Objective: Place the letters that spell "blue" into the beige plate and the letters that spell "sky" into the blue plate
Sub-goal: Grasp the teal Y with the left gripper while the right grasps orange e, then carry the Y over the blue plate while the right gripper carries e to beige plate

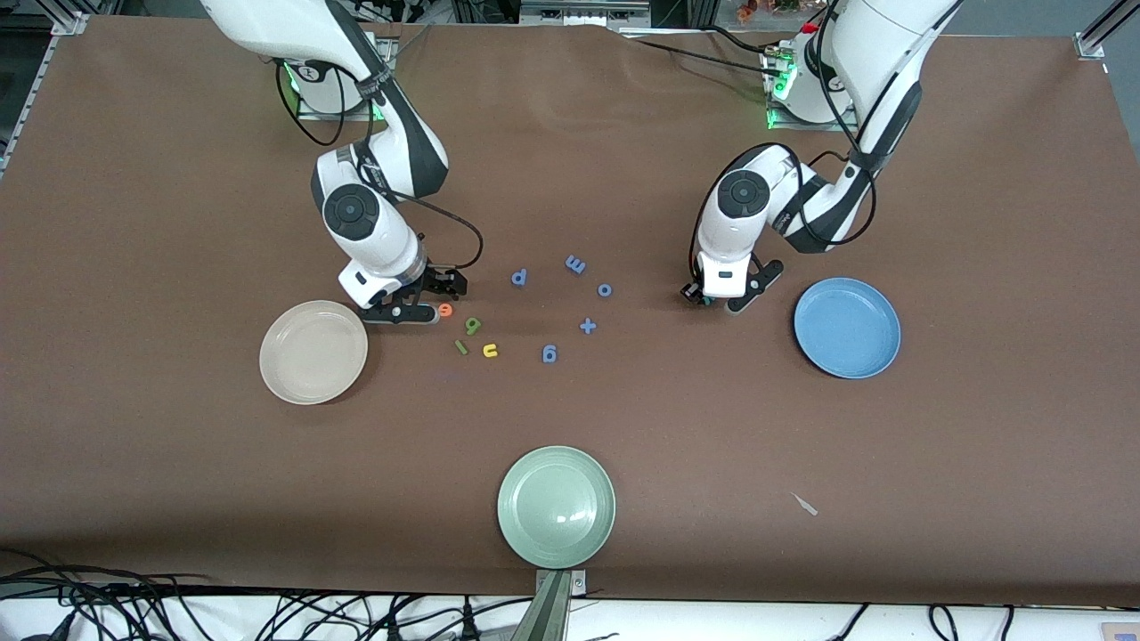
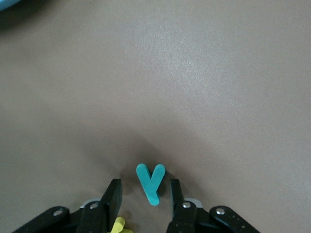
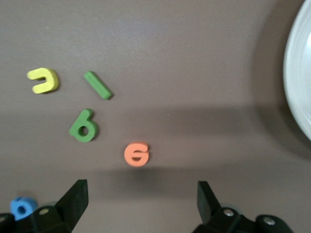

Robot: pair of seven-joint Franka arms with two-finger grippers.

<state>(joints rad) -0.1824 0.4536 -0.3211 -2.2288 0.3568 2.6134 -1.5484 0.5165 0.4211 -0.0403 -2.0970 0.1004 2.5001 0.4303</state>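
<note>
Left gripper (image 2: 142,199), fingers parted around the teal y (image 2: 150,183), sits at the blue plate's (image 1: 846,327) nine o'clock. Right gripper (image 3: 141,201), wide open, hovers by the orange e (image 3: 136,154).

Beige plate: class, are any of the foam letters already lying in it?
No: the beige plate holds nothing, and the orange e, green b, green l and yellow u all lie on the table beside it.
</note>
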